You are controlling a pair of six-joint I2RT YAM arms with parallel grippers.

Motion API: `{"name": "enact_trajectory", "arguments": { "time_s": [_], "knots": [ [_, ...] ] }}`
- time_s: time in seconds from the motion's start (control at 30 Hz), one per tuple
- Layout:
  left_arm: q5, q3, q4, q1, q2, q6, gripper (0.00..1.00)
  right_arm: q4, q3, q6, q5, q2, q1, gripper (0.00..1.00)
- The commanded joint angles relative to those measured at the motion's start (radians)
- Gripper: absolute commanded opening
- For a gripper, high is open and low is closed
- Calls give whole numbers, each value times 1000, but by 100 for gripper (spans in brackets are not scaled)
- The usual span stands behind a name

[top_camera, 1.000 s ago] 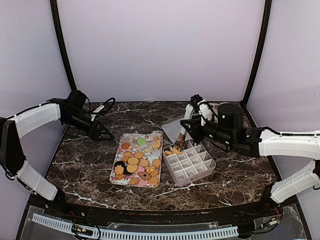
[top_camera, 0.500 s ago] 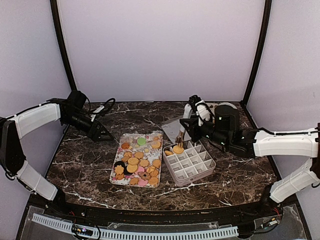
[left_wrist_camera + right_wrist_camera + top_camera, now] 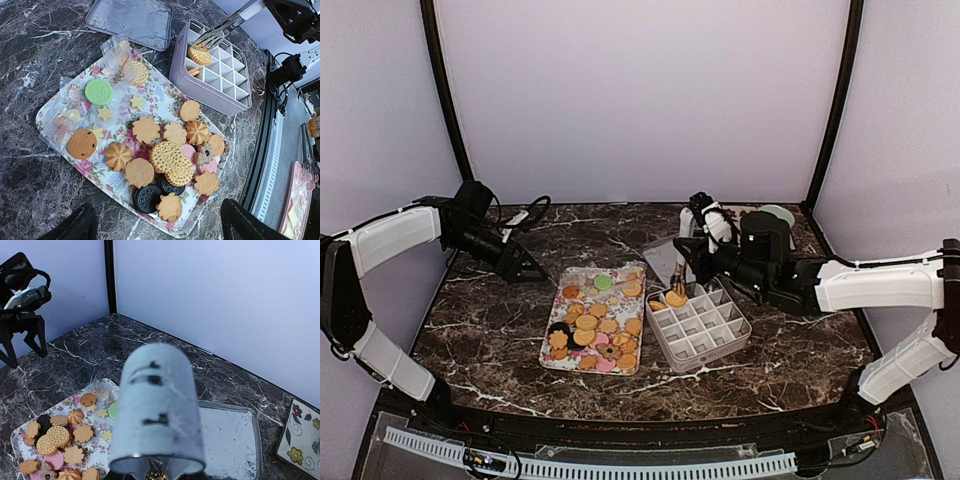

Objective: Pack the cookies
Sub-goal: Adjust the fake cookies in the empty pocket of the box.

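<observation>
Two arms rise from the near edge of the dark marble table (image 3: 490,340), one on either side of the floral tray (image 3: 162,95), which is the reference for every position below. On the tray lie most of the cookies (image 3: 592,328), crowded at its near end and mixed in shape and colour. The gridded compartment box (image 3: 200,87) stands just beside the tray's right edge, with nearly all of its cells unfilled. Beyond the tray to the left hangs the left gripper (image 3: 532,270), fingers spread wide and holding nothing. Beyond the tray to the right, the right gripper (image 3: 692,258) is clamped on metal tongs (image 3: 226,29). The tines of the tongs rest on one round cookie (image 3: 200,55) at the cell next to the box's far left corner cell, and whether they pinch it cannot be told.

The step in hand appears to be the release. The cookie should be lowered until it sits below the partition tops, the grip eased gently, and the tongs lifted straight up so the tines do not drag it out.

A clear lid (image 3: 130,22) lies flat beyond the tray's far right corner. Plain lilac walls (image 3: 640,100) and black corner posts (image 3: 445,90) close the scene.
</observation>
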Motion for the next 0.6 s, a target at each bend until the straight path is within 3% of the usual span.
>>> {"name": "enact_trajectory", "arguments": {
  "time_s": [0.0,0.57],
  "knots": [
    [19,6,-21,7,-13,-1,87,4,55,-49,-1,40,-5,8],
    [17,4,-21,7,-8,3,87,-24,82,-51,-72,71,-35,7]
  ]
}}
